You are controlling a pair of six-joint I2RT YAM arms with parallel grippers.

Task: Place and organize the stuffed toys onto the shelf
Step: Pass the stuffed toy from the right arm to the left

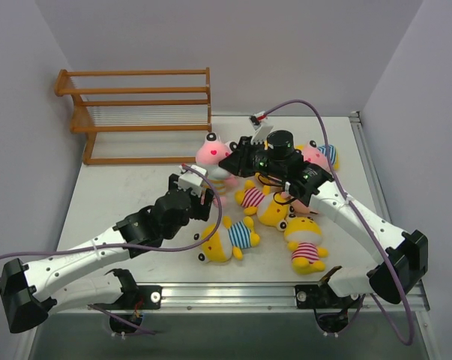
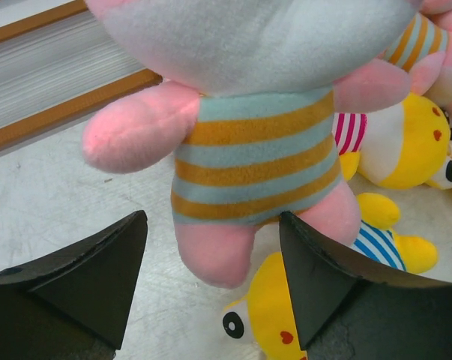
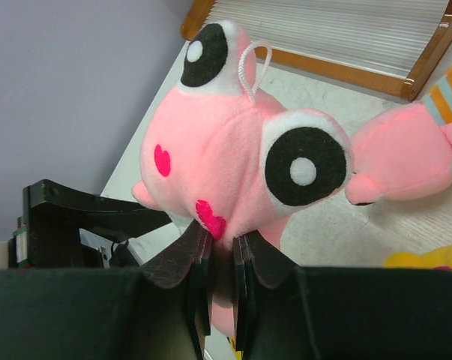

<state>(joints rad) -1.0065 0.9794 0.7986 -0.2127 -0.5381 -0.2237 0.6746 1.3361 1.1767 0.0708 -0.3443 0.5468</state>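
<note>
right end effector (image 3: pixel 222 249): pinched on pink toy (image 3: pixel 211 150) at cheek | shelf (image 3: pixel 338 71): behind toy

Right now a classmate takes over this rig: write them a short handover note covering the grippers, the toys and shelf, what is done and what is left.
Right gripper: shut on the pink toy, pinching the plush under its face.
Left gripper: open, one finger on either side of one of that toy's legs, not gripping.
Shelf: at the table's far left, no toy on any tier.
Other toys: heaped on the table, centre-right.
Done: one toy gripped.
Left: shelve it, then all the rest, neatly arranged.
</note>
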